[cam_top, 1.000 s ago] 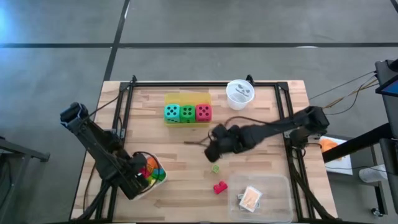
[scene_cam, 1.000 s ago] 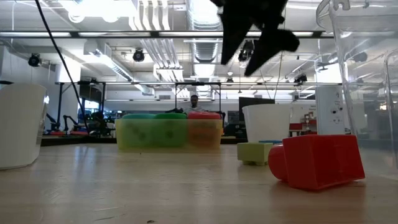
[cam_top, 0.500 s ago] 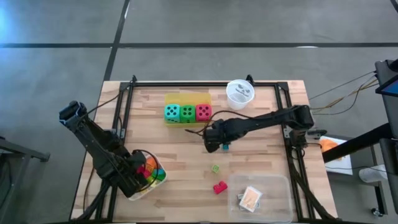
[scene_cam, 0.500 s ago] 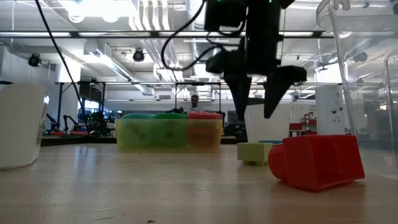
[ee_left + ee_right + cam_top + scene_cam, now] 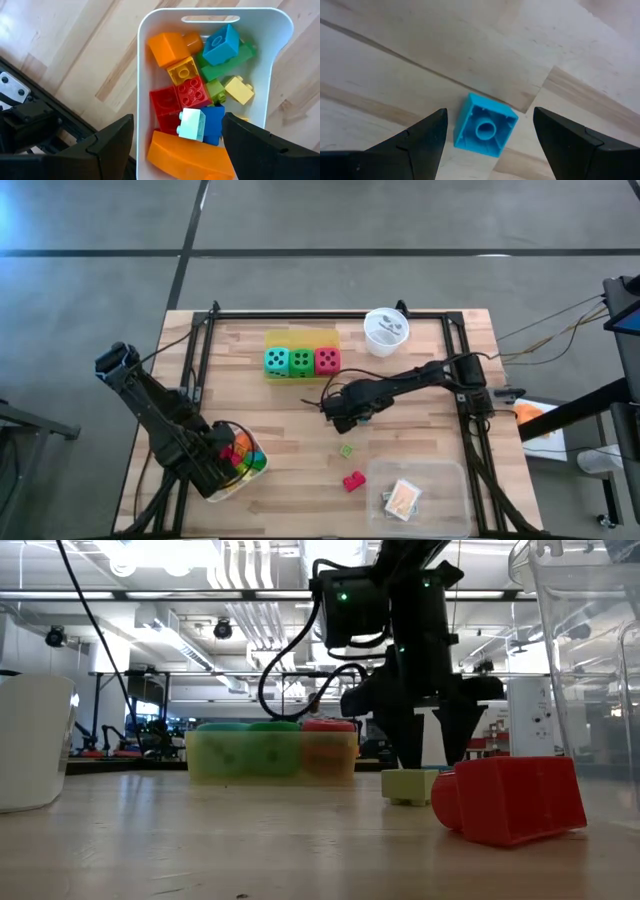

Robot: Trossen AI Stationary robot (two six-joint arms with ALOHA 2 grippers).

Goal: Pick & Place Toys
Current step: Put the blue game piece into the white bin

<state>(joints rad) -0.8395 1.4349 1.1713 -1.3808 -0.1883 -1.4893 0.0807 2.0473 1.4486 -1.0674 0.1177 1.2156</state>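
Observation:
A small blue block [image 5: 485, 131] lies stud-down on the wooden table, near its middle. My right gripper [image 5: 490, 120] points down over it, open, one finger on either side and neither touching; in the high view this gripper [image 5: 345, 410] hides most of the block. In the low view its fingers [image 5: 405, 745] reach nearly to the table. At the near left, my left gripper [image 5: 177, 145] hangs open and holding nothing above a white bin [image 5: 142, 75] with several coloured blocks. A light green block [image 5: 346, 450] and a red block [image 5: 352, 480] lie loose on the table.
Three dice, teal, green and red [image 5: 301, 361], sit in a yellow tray [image 5: 300, 337] at the far middle, a round white cup [image 5: 385, 332] to their right. A clear tray [image 5: 440, 475] holding cards [image 5: 402, 498] stands at the near right. Black rails [image 5: 195, 360] run along the table's sides.
My right gripper has come down from well above the table to just over it, tipping until its fingers point straight down around the blue block. Its fingers have stayed open. The blue block has not moved.

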